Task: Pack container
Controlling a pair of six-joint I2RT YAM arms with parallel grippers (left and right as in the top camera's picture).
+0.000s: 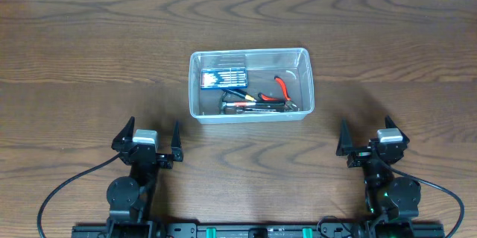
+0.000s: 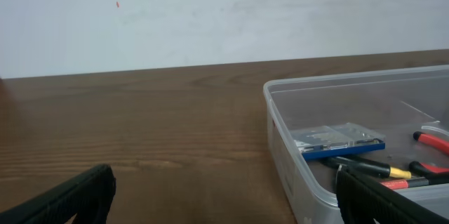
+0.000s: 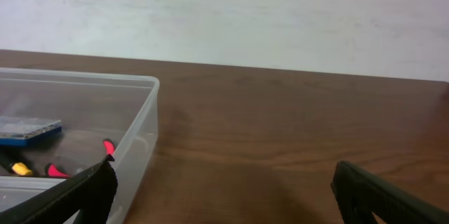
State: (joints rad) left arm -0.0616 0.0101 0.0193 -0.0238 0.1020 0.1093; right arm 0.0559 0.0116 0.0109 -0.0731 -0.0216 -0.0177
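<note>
The clear plastic container (image 1: 195, 89) stands in the middle of the wooden table. Inside lie a flat blue case of screwdrivers (image 1: 223, 79), red-handled pliers (image 1: 284, 89) and dark tools with yellow and red parts (image 1: 242, 104). It also shows in the left wrist view (image 2: 280, 140) and the right wrist view (image 3: 137, 136). My left gripper (image 1: 151, 139) is open and empty, near the front edge, left of the container. My right gripper (image 1: 367, 141) is open and empty, at the front right.
The wooden table (image 1: 89, 59) stretches around the container. A pale wall (image 2: 210, 13) stands beyond the far edge. Black cables (image 1: 67, 186) run from the arm bases at the front.
</note>
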